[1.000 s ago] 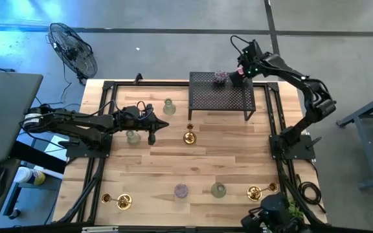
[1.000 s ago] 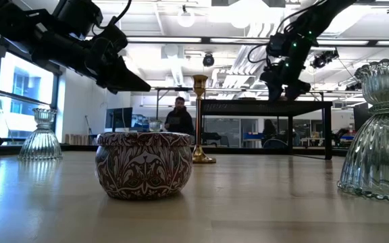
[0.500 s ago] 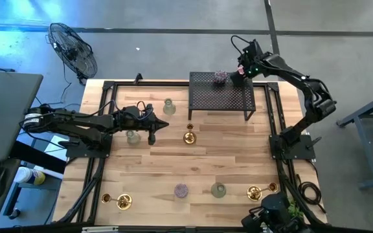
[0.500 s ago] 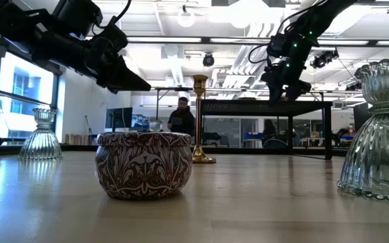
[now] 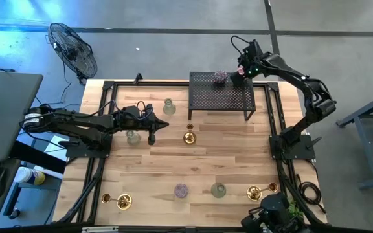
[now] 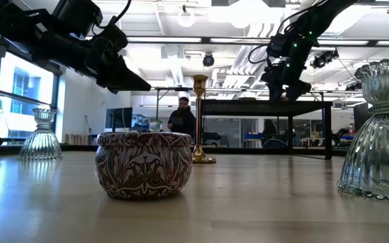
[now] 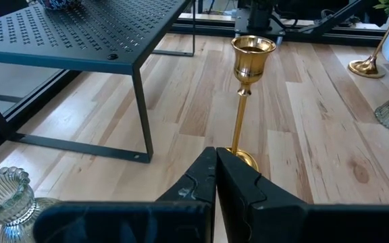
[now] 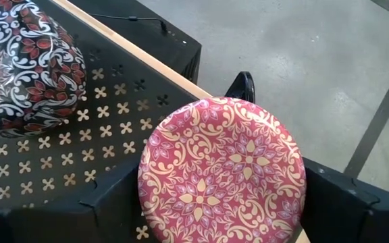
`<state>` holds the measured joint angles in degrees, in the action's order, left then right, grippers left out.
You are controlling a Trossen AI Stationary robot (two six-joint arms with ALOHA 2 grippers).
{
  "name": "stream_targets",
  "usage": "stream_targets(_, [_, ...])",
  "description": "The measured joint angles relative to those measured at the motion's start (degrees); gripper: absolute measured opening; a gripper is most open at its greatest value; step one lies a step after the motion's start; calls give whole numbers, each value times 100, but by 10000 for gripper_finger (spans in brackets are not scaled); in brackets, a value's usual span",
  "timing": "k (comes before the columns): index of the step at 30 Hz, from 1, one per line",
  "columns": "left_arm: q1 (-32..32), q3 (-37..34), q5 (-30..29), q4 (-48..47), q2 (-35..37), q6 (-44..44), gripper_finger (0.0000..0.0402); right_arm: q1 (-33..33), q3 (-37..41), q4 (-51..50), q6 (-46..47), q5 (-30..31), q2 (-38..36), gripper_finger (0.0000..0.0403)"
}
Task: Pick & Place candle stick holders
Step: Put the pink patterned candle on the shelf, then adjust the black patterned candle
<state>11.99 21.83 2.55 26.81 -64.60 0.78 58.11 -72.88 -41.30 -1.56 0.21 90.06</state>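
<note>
Two patterned cups sit on the black perforated metal rack [image 5: 221, 94] at the far edge of the pale wooden table [image 5: 193, 165]: a dark floral-patterned cup [image 5: 220, 77] and, just beside it at the rack's right far corner, a squat pink cup with a cream floral pattern [image 8: 221, 170]. The right claw [image 5: 240, 70] is at that corner, its dark fingers [image 8: 107, 202] standing on either side of the pink cup; whether they press on it cannot be told.

In front of the rack stands a tall shiny brass holder with a round base and slim stem [image 5: 188, 136]. To the rack's left is a clear ribbed glass holder [image 5: 168, 106], and another [image 5: 133, 136] stands nearer the left arm. The left claw [image 5: 153, 133] hangs above the table between that glass holder and the tall brass one, its fingers [image 7: 201, 177] pressed together and empty.

Well away from the rack, along the near edge, stand a brass holder [image 5: 122, 201], a purple patterned cup [image 5: 181, 190], a pale-green glass holder [image 5: 218, 189] and another brass holder [image 5: 254, 192].
</note>
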Motion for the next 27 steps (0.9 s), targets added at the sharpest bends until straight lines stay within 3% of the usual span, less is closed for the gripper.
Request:
stream_targets(14, [0,2,0,0,0,0,5,-3,-9,45,-151,86,-56,331])
stream_targets(27, [0,2,0,-4,0,0,5,-312,-17,447,-245,-116,-975,332])
